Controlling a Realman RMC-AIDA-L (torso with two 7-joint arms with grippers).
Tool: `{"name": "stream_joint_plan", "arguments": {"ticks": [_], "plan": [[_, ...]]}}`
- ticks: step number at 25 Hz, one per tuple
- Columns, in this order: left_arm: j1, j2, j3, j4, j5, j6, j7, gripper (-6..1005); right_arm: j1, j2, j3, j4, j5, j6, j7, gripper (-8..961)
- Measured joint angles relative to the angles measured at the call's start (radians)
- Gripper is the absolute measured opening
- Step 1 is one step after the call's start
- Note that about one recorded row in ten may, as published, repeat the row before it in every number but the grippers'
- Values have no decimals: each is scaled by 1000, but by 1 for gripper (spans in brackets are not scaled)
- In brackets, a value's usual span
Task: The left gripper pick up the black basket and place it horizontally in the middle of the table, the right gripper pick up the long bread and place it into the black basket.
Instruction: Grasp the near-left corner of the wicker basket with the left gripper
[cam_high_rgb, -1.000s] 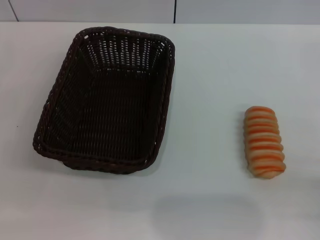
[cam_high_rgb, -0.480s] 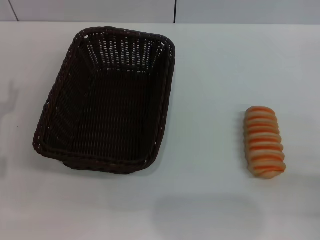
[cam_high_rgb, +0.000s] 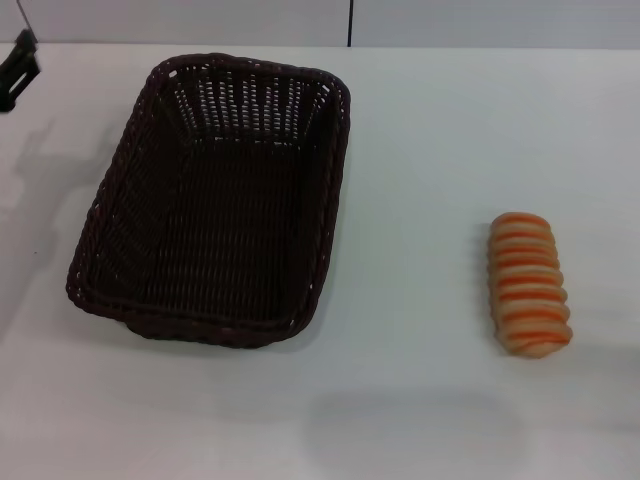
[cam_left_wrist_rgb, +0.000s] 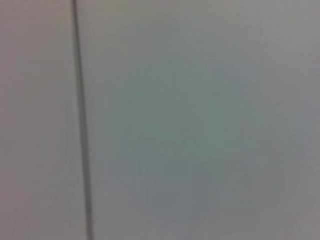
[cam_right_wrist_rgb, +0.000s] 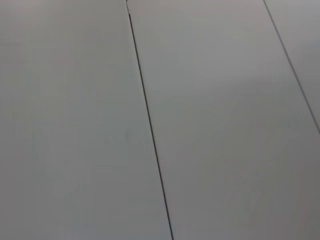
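Observation:
The black basket (cam_high_rgb: 215, 195) stands lengthwise on the white table (cam_high_rgb: 430, 140), left of the middle, and holds nothing. The long bread (cam_high_rgb: 528, 283), tan with orange stripes, lies on the table at the right, well apart from the basket. A black part of my left gripper (cam_high_rgb: 18, 68) shows at the far left edge of the head view, over the table's back left, clear of the basket's rim. My right gripper is out of view. Both wrist views show only grey panels with dark seams.
A grey wall (cam_high_rgb: 200, 20) with a dark seam runs along the table's far edge. The gripper's shadow (cam_high_rgb: 30, 190) falls on the table left of the basket.
My left gripper has come into the head view at the top left corner. Its shadow left of the basket has grown. The basket and the bread have not moved.

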Motion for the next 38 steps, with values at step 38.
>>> {"name": "stream_joint_plan", "arguments": {"ticks": [38], "plan": [[-187,-191,-268,-630,-66,-1664,470,704,18,-1,-22,-18,2,42,6,830]]}}
